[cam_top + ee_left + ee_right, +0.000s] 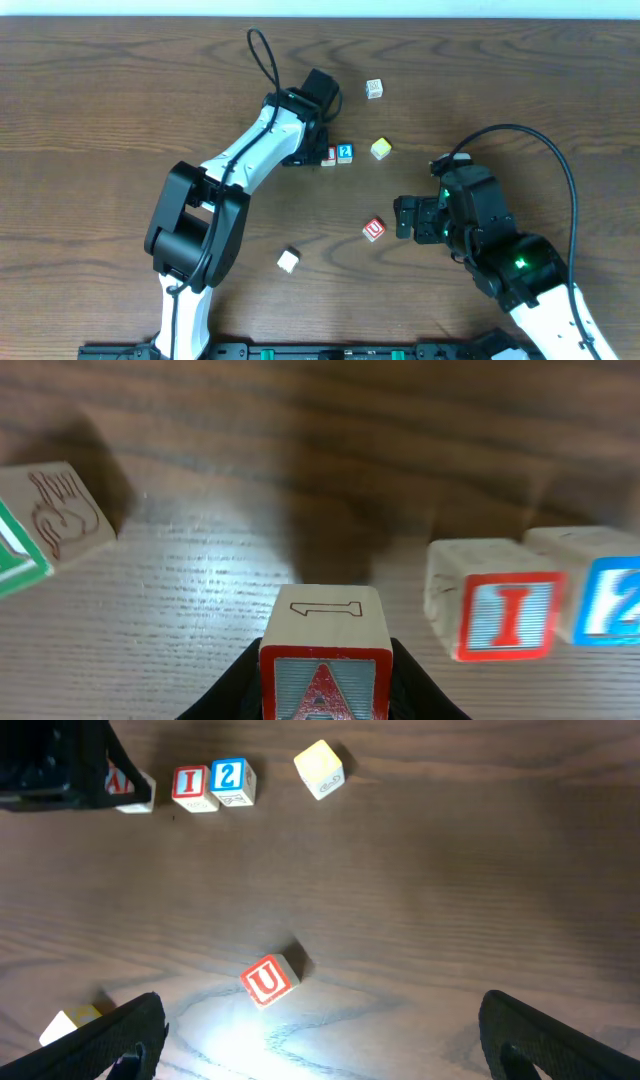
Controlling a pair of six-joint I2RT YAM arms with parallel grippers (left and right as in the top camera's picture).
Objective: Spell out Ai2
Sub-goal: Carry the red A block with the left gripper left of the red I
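A cube [325, 665] sits pinched between the left jaws (right jaws gape wide, empty).

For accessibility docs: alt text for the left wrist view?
Left gripper grips the red-and-white A cube at bottom centre. On the wooden table to its right, the red I cube and blue 2 cube sit side by side; a green-edged cube is cut off at left.

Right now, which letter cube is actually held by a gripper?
The red-and-white A cube, clamped in the left gripper; the I cube and 2 cube stand free beside it, the U cube lies apart.
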